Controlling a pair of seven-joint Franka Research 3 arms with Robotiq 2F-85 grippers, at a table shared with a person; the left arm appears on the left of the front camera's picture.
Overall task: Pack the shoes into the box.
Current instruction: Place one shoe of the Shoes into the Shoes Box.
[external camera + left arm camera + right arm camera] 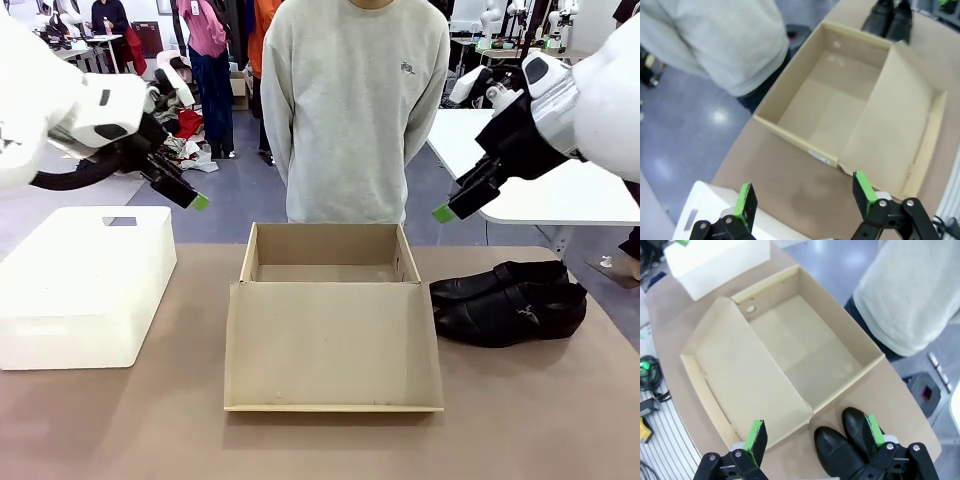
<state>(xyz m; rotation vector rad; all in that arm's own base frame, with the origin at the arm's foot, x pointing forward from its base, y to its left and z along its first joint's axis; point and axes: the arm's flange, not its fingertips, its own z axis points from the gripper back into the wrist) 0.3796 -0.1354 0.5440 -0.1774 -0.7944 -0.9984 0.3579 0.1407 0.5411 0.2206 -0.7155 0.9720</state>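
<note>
Nothing is packed yet: the shoes (pixel 510 300) stand side by side on their soles at the right of the table (pixel 120 420), just beside the box (pixel 325 243), toes toward it. The box sits open at the middle, its inside bare cardboard, with the hinged lid (pixel 333 345) folded flat toward the near edge.

The right gripper (pixel 443 213) hangs above the shoes, jaws fully spread and holding nothing. The left gripper (pixel 804 195) is also wide open and empty, raised over the left side near the white block (pixel 85 285).

The right arm looks best placed for the first pick. It should come down on the nearer shoe across its narrow middle rather than its length, since glossy leather may slip. It should lift the shoe clear of the box's right wall, then lay it along the box's length so there is room for the second one. The flat lid should be kept clear of the path.

The tabletop is plain matte brown. A person (pixel 350 110) in a grey sweatshirt stands at the far side, right behind the box. Beyond are a blue-grey floor, a white table at the right and other people farther off.
</note>
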